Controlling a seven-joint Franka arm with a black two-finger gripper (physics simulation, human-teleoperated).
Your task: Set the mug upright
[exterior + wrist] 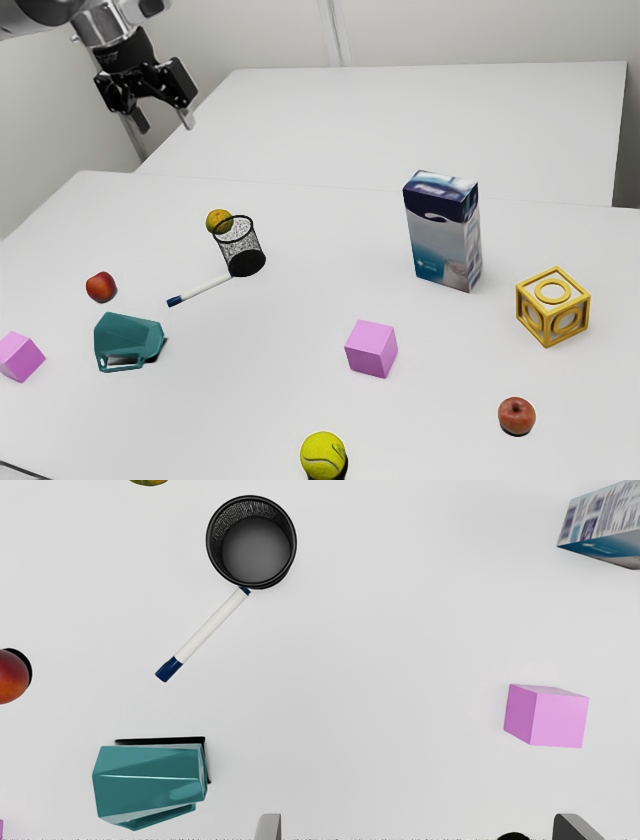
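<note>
Mug [125,336] lies on its side on the table [240,400], below my gripper [165,125] and outside the span of its fingers [269,827]. I have both fingers set wide apart, holding nothing. Marker [205,290] and mesh cup [242,248] also sit below the gripper.

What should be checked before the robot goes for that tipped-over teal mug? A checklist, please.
- Hand open: ok, its fingers stand wide apart.
- Hand empty: ok, nothing is between the fingers.
- Hand at the mug: not ok, it hangs well above the table, away from the mug.
- Mug upright: not ok, it lies on its side.
- Mug free of neighbours: ok, the marker and red fruit lie apart from it.
- Mug empty inside: cannot tell, its inside is hidden.
</note>
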